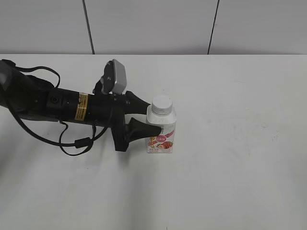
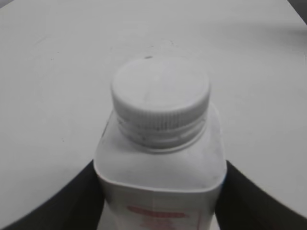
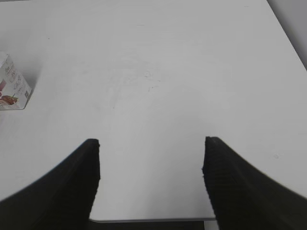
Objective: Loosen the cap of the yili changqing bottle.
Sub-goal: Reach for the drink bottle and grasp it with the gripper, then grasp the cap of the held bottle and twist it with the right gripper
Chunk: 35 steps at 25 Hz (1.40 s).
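White table (image 1: pixel 240 182) carries the small squarish white plastic bottle (image 1: pixel 161 132), probably light, thin-walled. Left pincer (image 1: pixel 154 119) grasps its body; right pincer (image 3: pixel 151 163) spread, idle. Ribbed white screw cap (image 2: pixel 160 98) offers grip.

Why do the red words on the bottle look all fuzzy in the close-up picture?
In the left wrist view the yili changqing bottle sits too near the lens, so its label blurs while the cap stays fairly sharp; in the exterior view the label is small but clearer.
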Each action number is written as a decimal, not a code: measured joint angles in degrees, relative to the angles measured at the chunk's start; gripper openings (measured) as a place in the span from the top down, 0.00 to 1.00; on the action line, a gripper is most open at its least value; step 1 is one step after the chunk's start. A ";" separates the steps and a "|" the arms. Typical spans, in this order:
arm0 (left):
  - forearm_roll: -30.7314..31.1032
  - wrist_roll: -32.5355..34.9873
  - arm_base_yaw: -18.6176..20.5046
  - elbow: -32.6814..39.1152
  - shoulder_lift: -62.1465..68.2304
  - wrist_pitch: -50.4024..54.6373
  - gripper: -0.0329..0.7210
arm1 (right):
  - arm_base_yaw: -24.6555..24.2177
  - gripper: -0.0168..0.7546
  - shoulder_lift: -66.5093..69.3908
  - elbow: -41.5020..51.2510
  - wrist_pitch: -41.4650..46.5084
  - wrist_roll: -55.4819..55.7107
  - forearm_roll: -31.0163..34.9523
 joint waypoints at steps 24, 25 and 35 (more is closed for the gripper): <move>2.73 0.65 -0.05 -0.39 0.05 -0.35 0.42 | 0.00 0.36 65.29 -27.99 5.38 -0.34 4.56; 2.99 0.70 -0.05 -0.39 0.05 -0.43 0.42 | 0.00 0.36 67.17 -29.21 5.54 -0.69 5.14; 3.30 0.81 -0.05 -0.44 0.05 -0.65 0.42 | 0.00 0.37 80.59 -38.25 7.10 -7.67 8.47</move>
